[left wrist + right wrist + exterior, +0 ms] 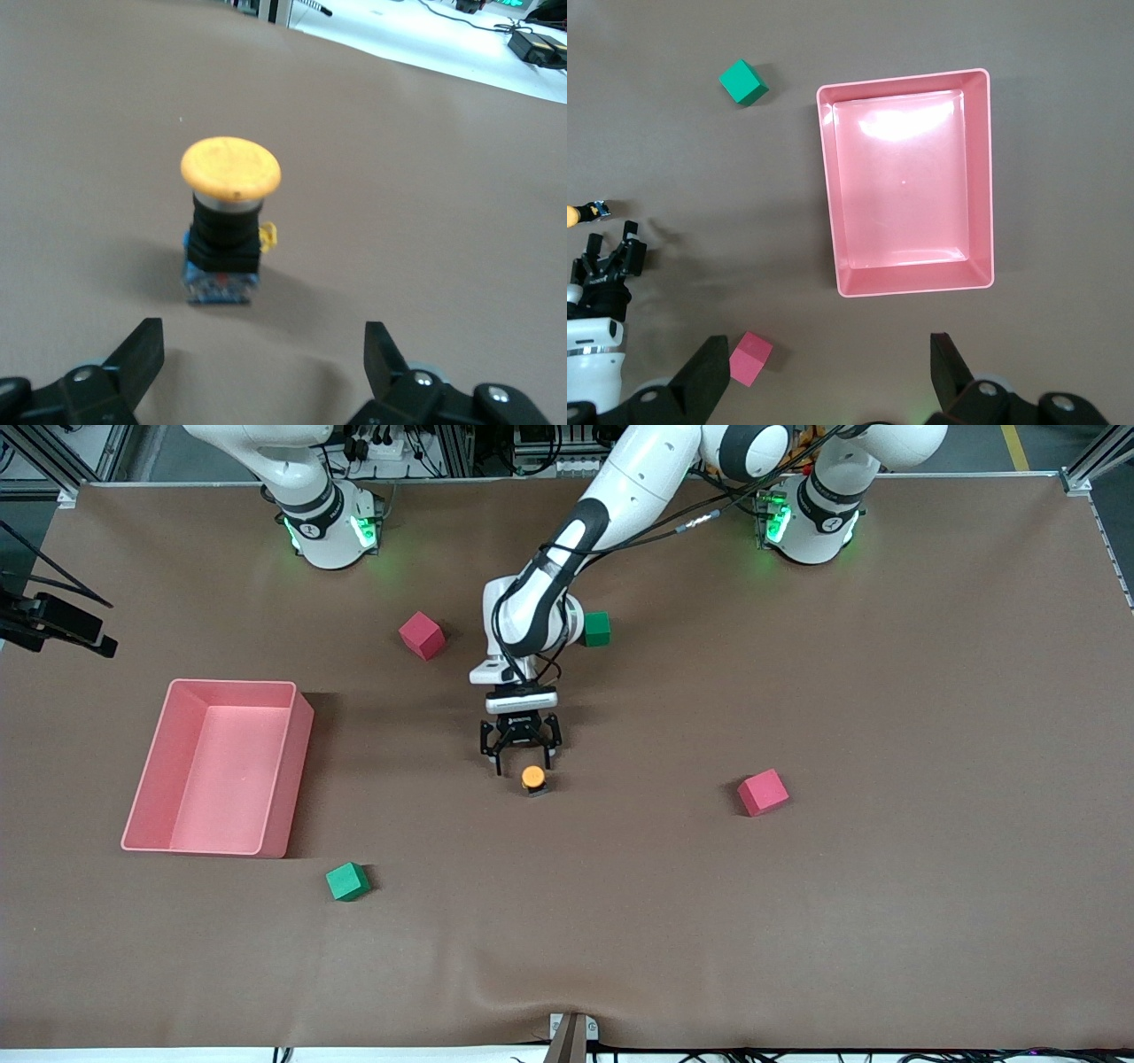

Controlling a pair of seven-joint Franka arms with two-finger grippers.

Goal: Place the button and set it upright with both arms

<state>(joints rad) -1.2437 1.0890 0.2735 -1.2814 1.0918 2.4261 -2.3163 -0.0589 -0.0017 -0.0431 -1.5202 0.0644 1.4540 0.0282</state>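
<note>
The button (532,777) stands upright on the brown table near its middle, orange cap up on a black body with a small blue base. The left wrist view shows it (226,221) just ahead of my left gripper's fingers and apart from them. My left gripper (523,764) is open and empty, low over the table beside the button; it also shows in its own wrist view (263,354). My right gripper (830,372) is open and empty, held high over the table by the pink bin; it is at the left edge of the front view. The right arm (310,505) waits.
A pink bin (288,779) stands toward the right arm's end and also shows in the right wrist view (824,177). Red cubes (422,635) (763,792) and green cubes (597,629) (347,881) lie scattered around the button.
</note>
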